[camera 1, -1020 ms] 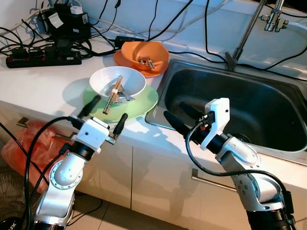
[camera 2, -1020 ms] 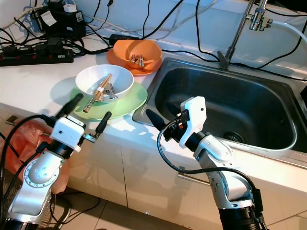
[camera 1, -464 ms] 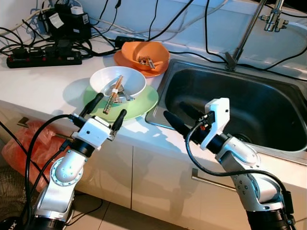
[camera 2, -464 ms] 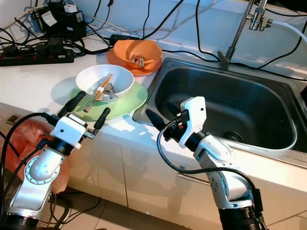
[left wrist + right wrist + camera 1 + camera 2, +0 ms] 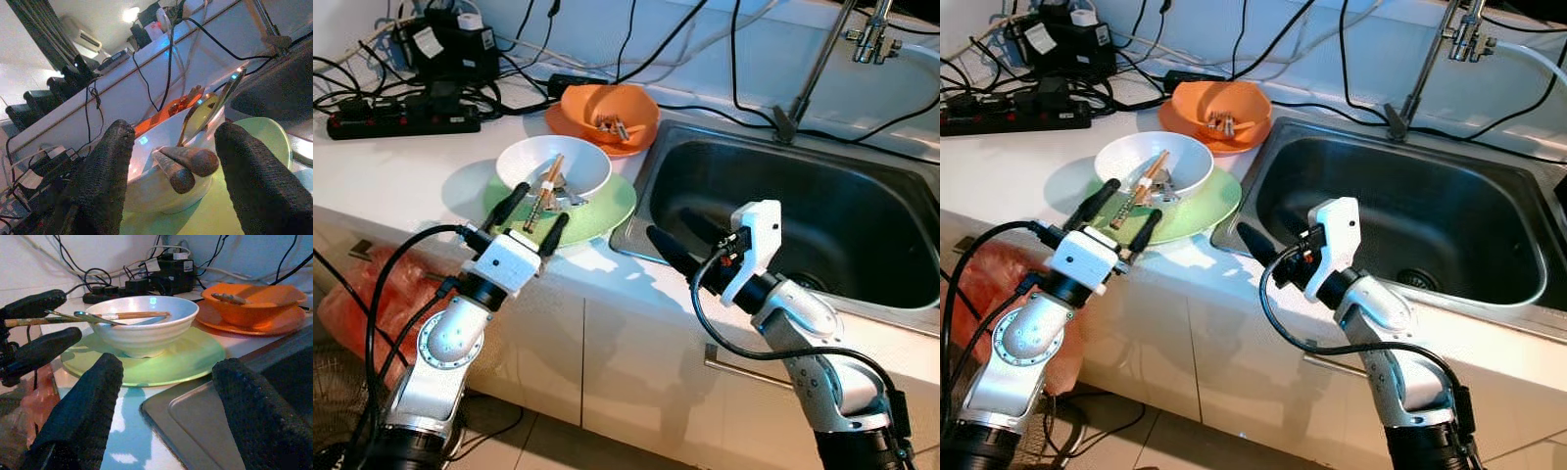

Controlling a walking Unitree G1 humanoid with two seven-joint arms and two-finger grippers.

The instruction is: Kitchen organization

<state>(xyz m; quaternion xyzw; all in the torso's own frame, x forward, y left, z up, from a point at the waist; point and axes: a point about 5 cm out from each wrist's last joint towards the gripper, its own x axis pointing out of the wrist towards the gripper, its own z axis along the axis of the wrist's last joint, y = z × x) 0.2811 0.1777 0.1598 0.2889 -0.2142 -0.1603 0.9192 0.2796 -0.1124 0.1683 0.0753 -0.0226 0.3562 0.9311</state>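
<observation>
The left gripper (image 5: 530, 211) is creeping forward, fingers spread wide and empty, now reaching the chopsticks (image 5: 545, 192) sticking out of the white bowl (image 5: 554, 164) on the green plate (image 5: 607, 211). It is probably getting ready to grab them. The right gripper (image 5: 674, 240) is waiting, spread and empty, over the sink (image 5: 862, 225) edge. At 12 o'clock is the orange bowl (image 5: 609, 110); at 3 o'clock the sink is giving open room.

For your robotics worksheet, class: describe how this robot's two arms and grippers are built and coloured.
Both arms are silver metal with round joints and black cables looping alongside. Each wrist carries a white block. The left gripper and right gripper each have two long black fingers with a rough, textured surface.
</observation>
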